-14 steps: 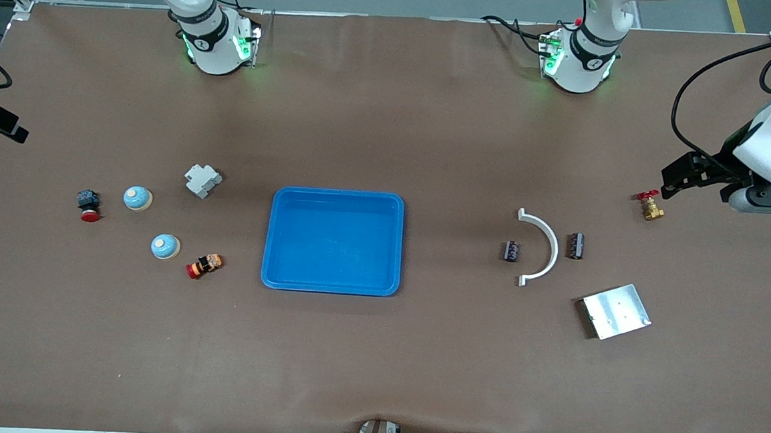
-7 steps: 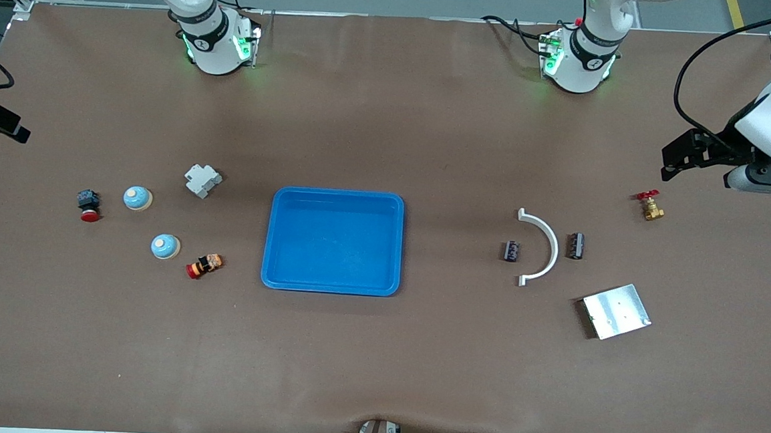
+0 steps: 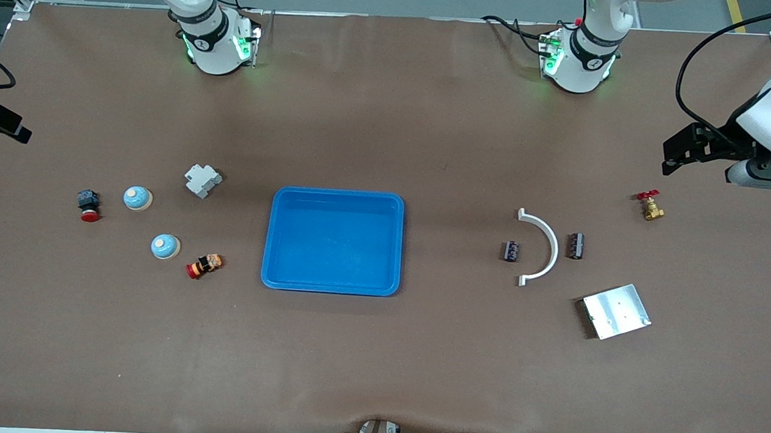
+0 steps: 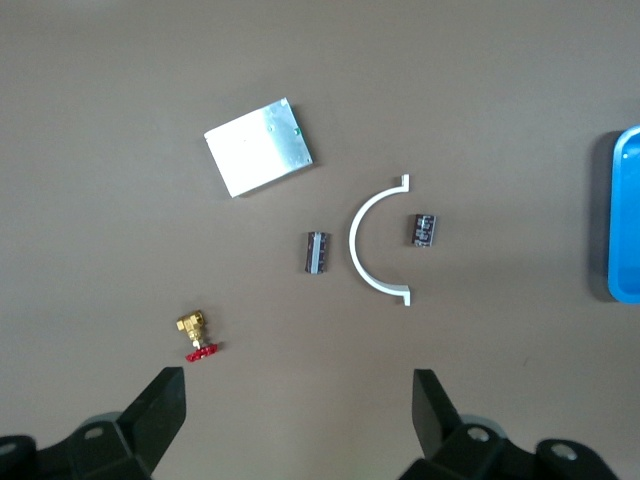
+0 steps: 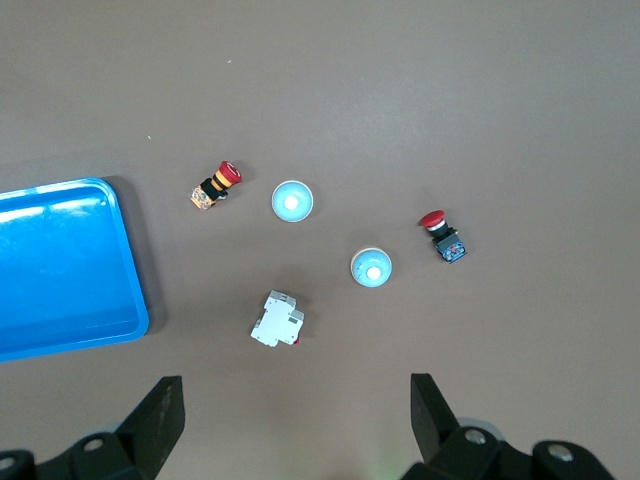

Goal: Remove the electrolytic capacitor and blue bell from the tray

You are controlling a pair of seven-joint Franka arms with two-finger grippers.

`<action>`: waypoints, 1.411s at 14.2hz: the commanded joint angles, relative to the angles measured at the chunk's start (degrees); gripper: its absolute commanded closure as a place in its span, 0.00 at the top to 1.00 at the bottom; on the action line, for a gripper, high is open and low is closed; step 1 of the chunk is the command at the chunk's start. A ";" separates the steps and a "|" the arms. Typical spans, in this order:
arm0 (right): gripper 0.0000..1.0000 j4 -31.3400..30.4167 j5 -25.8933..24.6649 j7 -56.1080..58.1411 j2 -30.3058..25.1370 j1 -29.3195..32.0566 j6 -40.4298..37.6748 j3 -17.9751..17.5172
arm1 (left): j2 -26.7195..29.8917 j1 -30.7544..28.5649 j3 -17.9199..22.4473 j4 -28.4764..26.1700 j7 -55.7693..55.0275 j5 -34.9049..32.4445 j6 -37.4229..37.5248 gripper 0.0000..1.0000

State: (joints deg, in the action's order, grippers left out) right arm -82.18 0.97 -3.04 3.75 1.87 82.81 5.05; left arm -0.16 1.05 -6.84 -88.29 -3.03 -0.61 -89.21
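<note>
Left pincer rose above brass valve.

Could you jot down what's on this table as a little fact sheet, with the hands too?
Centre: empty blue plastic tray
Right arm's end: two round light-blue bells, white clip-on switch block, two red-capped push buttons
Left arm's end: two small dark capacitors either side of a white curved bracket, silver metal plate, brass valve with red handle
Left gripper: open, above the valve's area, holding nothing
Right gripper: open, empty, above the bells' area
</note>
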 commanded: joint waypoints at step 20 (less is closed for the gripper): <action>1.00 0.79 0.44 0.58 0.03 0.50 -0.54 -0.66 | -0.46 0.18 0.78 3.30 6.63 0.08 3.43 1.00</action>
State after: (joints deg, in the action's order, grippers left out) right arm -82.17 0.97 -2.92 3.75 1.87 82.81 4.92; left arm -0.29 1.15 -6.37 -86.52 2.19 -0.61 -87.31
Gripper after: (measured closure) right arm 0.000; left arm 0.000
